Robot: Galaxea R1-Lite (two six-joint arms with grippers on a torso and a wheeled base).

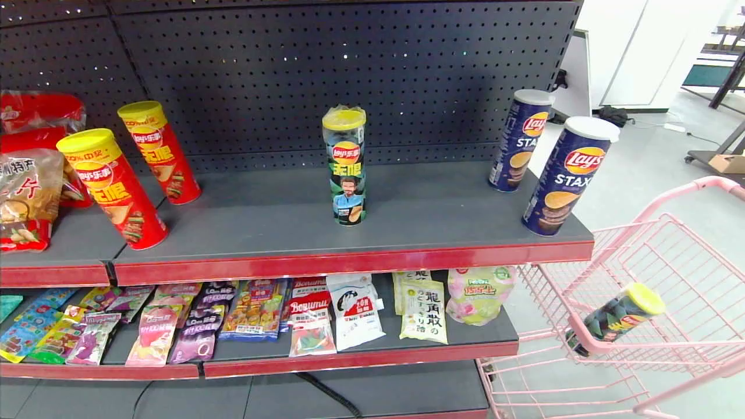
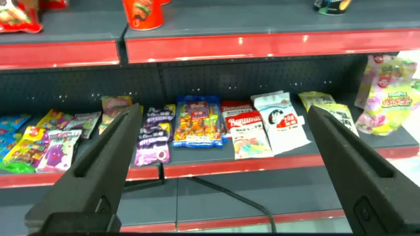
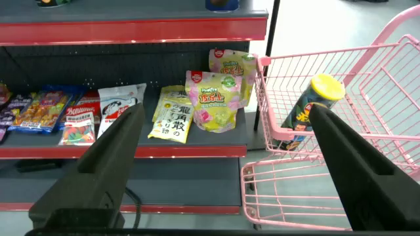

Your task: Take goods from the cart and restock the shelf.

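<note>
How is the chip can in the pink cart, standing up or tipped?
Tipped: the can leans slanted against the cart's wire side, yellow lid pointing up.

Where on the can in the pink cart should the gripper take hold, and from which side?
I would grip the can around its middle, coming from above through the open top of the cart. It leans against the wire wall, yellow lid up, round body exposed.

Logo + lettering: red cans (image 1: 113, 186), green can (image 1: 346, 166), blue cans (image 1: 567, 174). Printed chars: lower-shelf pouches (image 1: 423, 308). Label: can in cart (image 1: 617, 317).
</note>
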